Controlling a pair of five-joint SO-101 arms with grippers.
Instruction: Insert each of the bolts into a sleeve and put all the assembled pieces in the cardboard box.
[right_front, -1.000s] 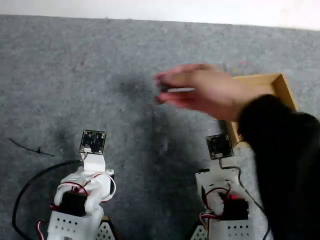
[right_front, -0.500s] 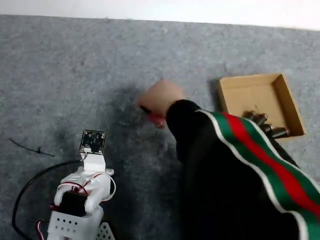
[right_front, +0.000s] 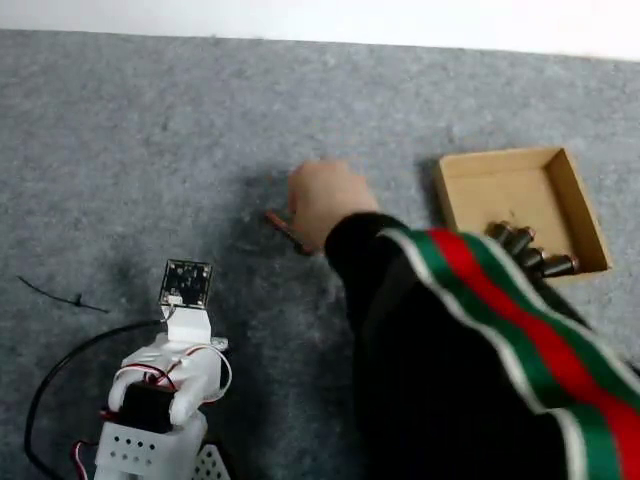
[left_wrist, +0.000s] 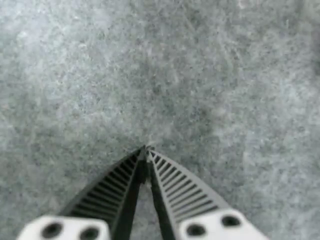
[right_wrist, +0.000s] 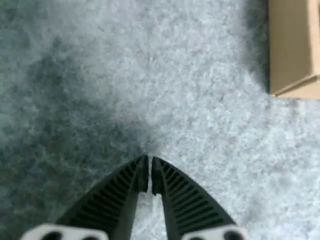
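The cardboard box (right_front: 570, 190) lies at the right of the grey mat with several dark assembled pieces (right_front: 525, 250) inside. A person's hand (right_front: 325, 195) rests on the mat's middle, touching a thin dark bolt (right_front: 283, 229) that lies there; the striped sleeve (right_front: 470, 330) covers the right arm. The left arm (right_front: 165, 390) stands at the front left. My left gripper (left_wrist: 146, 152) is shut over bare mat. My right gripper (right_wrist: 147, 165) is shut with nothing in it, and a corner of the cardboard box (right_wrist: 295, 47) lies off to one side.
A black cable (right_front: 60, 375) curves beside the left arm's base, and a thin dark wire (right_front: 60, 297) lies on the mat at the far left. A pale strip (right_front: 320, 18) borders the mat's far edge.
The person's hand stayed over the mat's middle, and a bolt now lies by it. The sleeve now hides the right arm. Both arms kept still.
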